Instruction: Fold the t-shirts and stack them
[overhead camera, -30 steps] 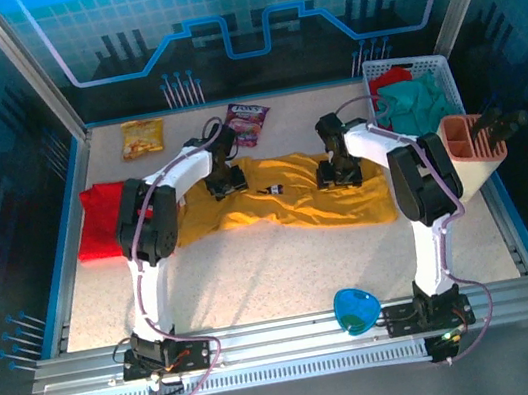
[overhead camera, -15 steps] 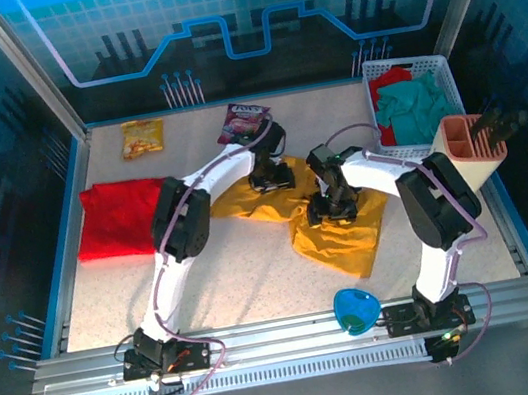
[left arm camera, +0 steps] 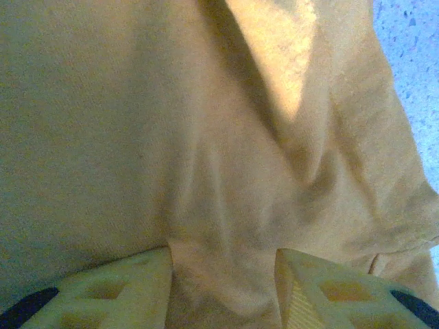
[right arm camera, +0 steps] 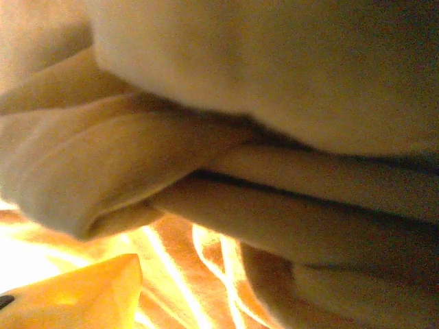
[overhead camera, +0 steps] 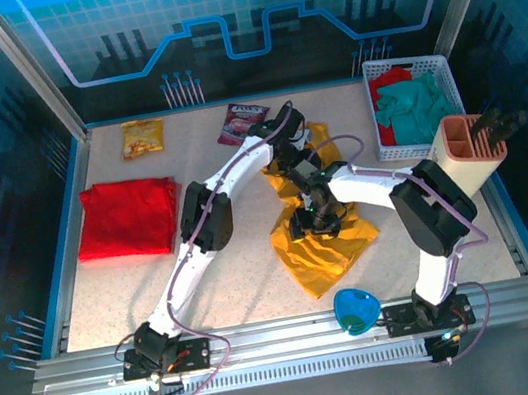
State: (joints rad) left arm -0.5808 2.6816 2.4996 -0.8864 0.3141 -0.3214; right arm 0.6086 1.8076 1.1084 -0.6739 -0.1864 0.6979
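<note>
The mustard-yellow t-shirt (overhead camera: pixel 325 248) lies crumpled in a heap right of the table's middle, and one part of it reaches up towards the back (overhead camera: pixel 321 137). My left gripper (overhead camera: pixel 289 157) is stretched far across over its far end, part open over a fold of the yellow cloth (left arm camera: pixel 219 205) that runs between the two fingers (left arm camera: pixel 130 291). My right gripper (overhead camera: pixel 312 214) sits in the middle of the heap, shut on bunched yellow folds (right arm camera: pixel 274 192); one fingertip (right arm camera: pixel 89 288) shows and cloth hides the other. The red t-shirt (overhead camera: pixel 125 217) lies folded flat at the left.
A white basket (overhead camera: pixel 404 63) with red and teal clothes stands at the back right. In front of it stands a peach holder (overhead camera: pixel 474 150). Two snack packets (overhead camera: pixel 142 137) (overhead camera: pixel 246 120) lie along the back. A blue heart-shaped thing (overhead camera: pixel 356 310) sits at the near edge.
The yellow t-shirt, spread wide a second ago, is now bunched up. My left gripper swung right with its end; my right gripper pulled its end left and nearer.
</note>
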